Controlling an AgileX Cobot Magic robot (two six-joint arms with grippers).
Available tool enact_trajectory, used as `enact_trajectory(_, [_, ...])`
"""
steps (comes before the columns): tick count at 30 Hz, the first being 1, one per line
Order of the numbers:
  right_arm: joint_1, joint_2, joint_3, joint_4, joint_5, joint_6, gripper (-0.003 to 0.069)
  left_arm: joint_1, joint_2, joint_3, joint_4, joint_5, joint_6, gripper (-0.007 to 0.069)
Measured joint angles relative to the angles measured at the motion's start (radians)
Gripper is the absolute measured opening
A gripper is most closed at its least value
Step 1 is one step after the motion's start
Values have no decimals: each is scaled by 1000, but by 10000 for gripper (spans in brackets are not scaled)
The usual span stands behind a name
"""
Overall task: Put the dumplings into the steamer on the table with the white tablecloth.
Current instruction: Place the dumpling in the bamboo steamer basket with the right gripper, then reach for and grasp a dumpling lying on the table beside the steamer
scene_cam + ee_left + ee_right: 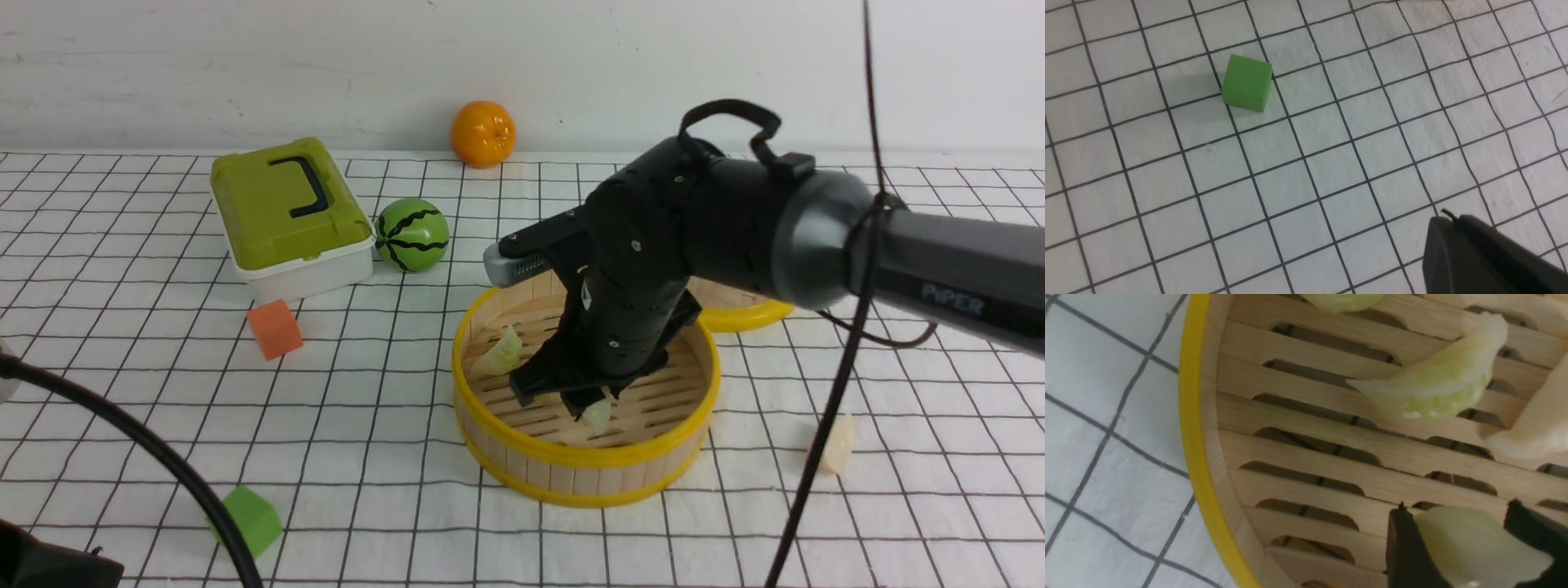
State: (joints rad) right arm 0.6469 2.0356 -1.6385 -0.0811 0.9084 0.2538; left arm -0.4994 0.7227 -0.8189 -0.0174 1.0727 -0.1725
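Our right gripper (pixel 1457 505) grips pale-green dumpling (pixel 1478 547) inside steamer (pixel 581 478) | left gripper (pixel 1449 218) clenched | we judge it light, smooth, perhaps slippery; pinch plump middle | cream dumpling (pixel 836 446) outside, on tablecloth (pixel 367 465)

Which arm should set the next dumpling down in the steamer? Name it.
The right, I'd say. Its fingers hold a dumpling over the steamer's slatted floor. The left gripper is shut, over bare cloth.
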Motion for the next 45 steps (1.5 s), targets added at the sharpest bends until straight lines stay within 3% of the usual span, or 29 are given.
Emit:
enact_trajectory(4, [0,27,-2,0,7,13,318,0,0,0,0,0,0,-12])
enact_trajectory(10, [0,-36,-3,7,87,14,441,0,0,0,0,0,0,-9])
enact_trajectory(16, [-24,-211,37,-5,196,-28,450,0,0,0,0,1,0,-3])
enact_trajectory(19, [-96,-320,149,-5,200,-28,450,0,0,0,0,12,0,-1])
enact_trajectory(28, [-414,-398,435,81,24,-27,451,0,0,0,4,9,0,5])
enact_trajectory(31, [-465,-350,450,134,-59,-3,463,0,0,0,7,0,0,8])
enact_trajectory(38, [-497,-209,451,167,-194,51,512,0,0,0,9,1,0,12])
enact_trajectory(45, [-497,-139,451,210,-255,52,512,0,0,0,9,4,0,19])
